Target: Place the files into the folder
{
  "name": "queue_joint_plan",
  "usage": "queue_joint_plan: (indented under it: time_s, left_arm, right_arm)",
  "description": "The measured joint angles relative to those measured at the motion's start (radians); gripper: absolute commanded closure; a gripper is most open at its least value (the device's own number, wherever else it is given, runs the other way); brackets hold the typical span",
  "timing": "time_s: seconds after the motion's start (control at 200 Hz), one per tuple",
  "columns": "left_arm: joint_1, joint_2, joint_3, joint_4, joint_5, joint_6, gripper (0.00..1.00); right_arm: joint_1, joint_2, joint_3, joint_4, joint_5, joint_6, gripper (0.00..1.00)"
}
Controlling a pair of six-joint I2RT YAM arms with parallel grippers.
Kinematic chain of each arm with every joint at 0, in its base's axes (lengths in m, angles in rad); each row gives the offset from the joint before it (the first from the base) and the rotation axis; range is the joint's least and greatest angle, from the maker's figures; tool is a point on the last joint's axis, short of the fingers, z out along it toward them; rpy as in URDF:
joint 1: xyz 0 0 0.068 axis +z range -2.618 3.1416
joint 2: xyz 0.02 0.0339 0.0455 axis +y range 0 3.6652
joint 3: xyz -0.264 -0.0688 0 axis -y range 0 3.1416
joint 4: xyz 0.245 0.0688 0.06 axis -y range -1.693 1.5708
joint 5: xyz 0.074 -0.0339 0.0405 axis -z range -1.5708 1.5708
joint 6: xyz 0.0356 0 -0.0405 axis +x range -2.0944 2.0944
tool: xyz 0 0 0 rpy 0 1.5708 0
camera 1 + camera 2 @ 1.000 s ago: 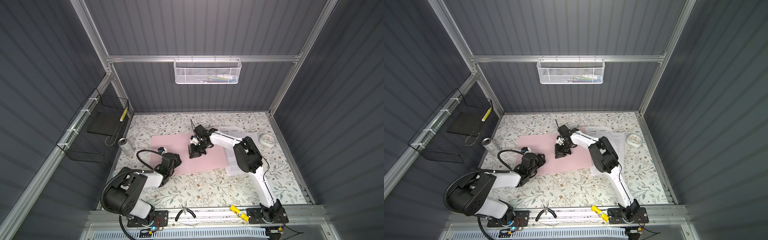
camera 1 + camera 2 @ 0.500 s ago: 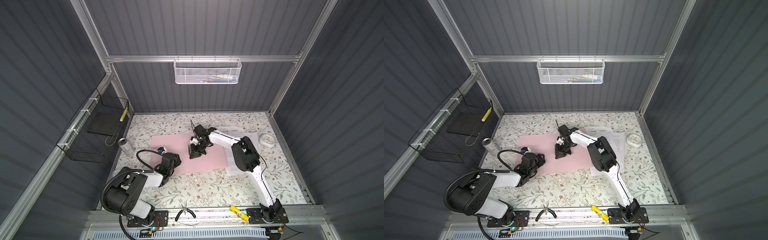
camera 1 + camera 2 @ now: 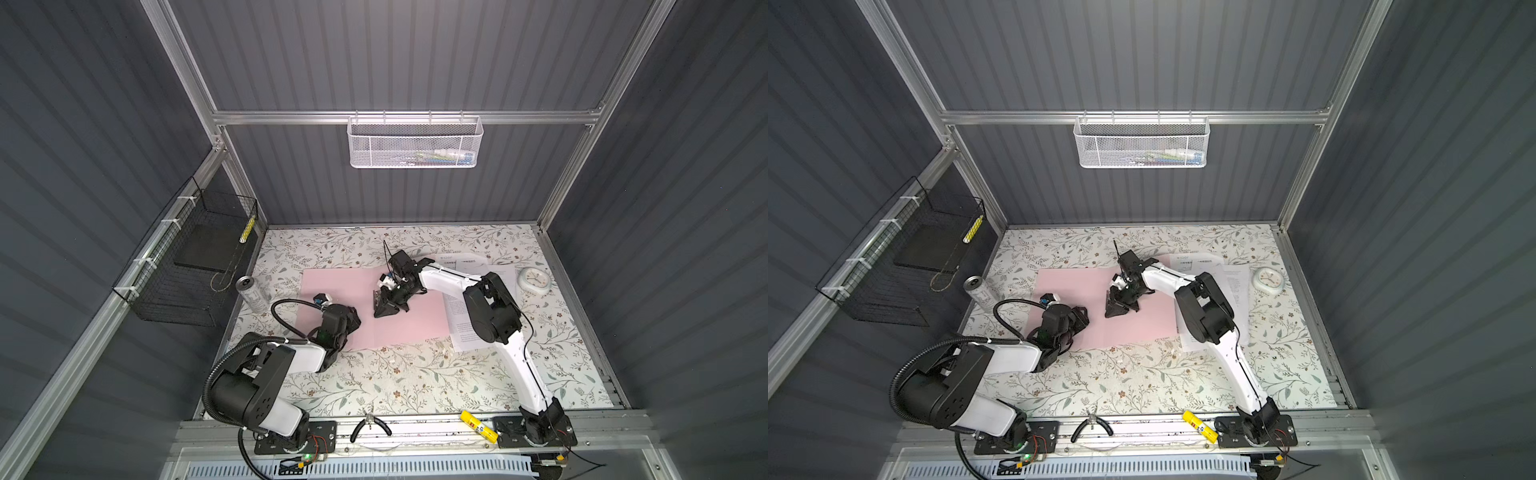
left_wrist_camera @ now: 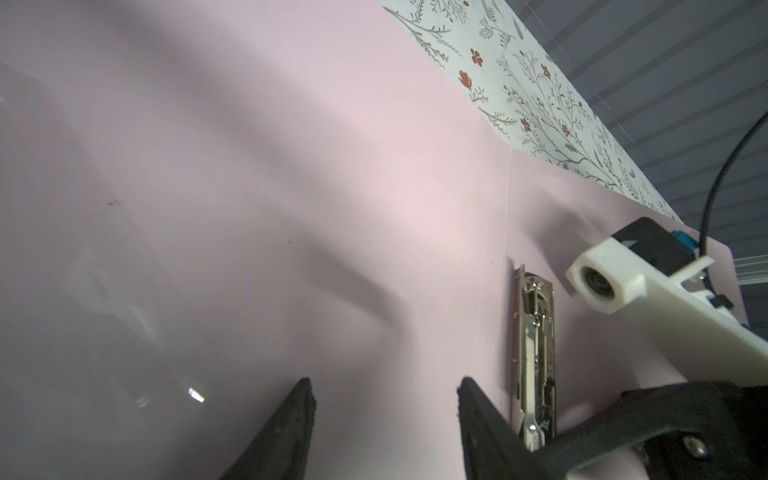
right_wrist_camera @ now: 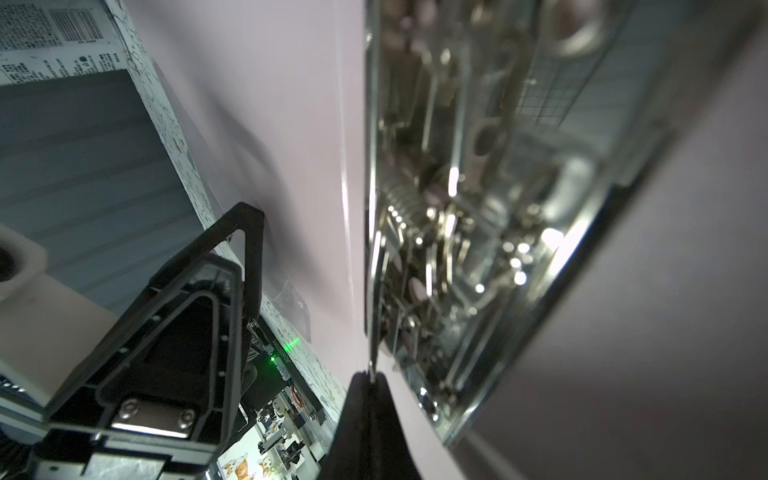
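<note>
Pink folder shifted slightly left | left claw (image 4: 384, 388) half-open, empty | right claw (image 5: 368, 376) pinches shiny metal clip (image 5: 457, 232)

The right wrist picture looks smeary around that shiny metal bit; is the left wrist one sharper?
Right wrist view: the metal clip sits too close, out of focus, dotted with glare; left wrist view: it looks sharper, with soft shadows across the pink folder.
</note>
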Motion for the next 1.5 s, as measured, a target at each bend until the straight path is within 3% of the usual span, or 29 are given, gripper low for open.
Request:
queue_joint_plan:
  time_s: [0.08, 0.345, 0.625, 0.786, 0.846, 0.876, 0.986, 1.086, 1.311, 1.501]
  left_arm:
    - [0.000, -0.003, 0.001, -0.005, 0.000, 0.001, 0.42]
    - [0.000, -0.078, 0.010, -0.127, 0.031, 0.016, 0.36]
    - [0.000, -0.132, 0.110, -0.389, 0.058, 0.096, 0.31]
    - [0.000, -0.131, 0.204, -0.446, 0.064, 0.178, 0.27]
    - [0.000, -0.126, 0.234, -0.447, 0.066, 0.205, 0.21]
    - [0.000, -0.121, 0.249, -0.447, 0.069, 0.217, 0.19]
    - [0.000, -0.075, 0.321, -0.445, 0.098, 0.241, 0.19]
    - [-0.002, 0.002, 0.408, -0.447, 0.170, 0.259, 0.19]
    - [-0.065, 0.121, 0.537, -0.467, 0.228, 0.315, 0.21]
    - [-0.130, 0.204, 0.697, -0.500, 0.244, 0.372, 0.21]
  right_arm:
    - [-0.003, -0.006, -0.011, 0.014, -0.008, 0.009, 0.81]
    - [-0.010, -0.079, -0.018, -0.018, 0.057, -0.023, 0.56]
    - [-0.059, -0.257, -0.071, -0.056, 0.161, -0.081, 0.48]
    - [-0.124, -0.419, -0.180, -0.033, 0.296, -0.117, 0.50]
    - [-0.150, -0.480, -0.228, -0.024, 0.351, -0.129, 0.51]
    - [-0.168, -0.513, -0.253, -0.020, 0.380, -0.135, 0.49]
    - [-0.236, -0.602, -0.314, -0.012, 0.457, -0.160, 0.30]
    - [-0.333, -0.664, -0.354, -0.006, 0.492, -0.182, 0.24]
    - [-0.600, -0.789, -0.542, 0.019, 0.561, -0.190, 0.23]
    - [-0.715, -0.800, -0.643, 0.020, 0.599, -0.216, 0.25]
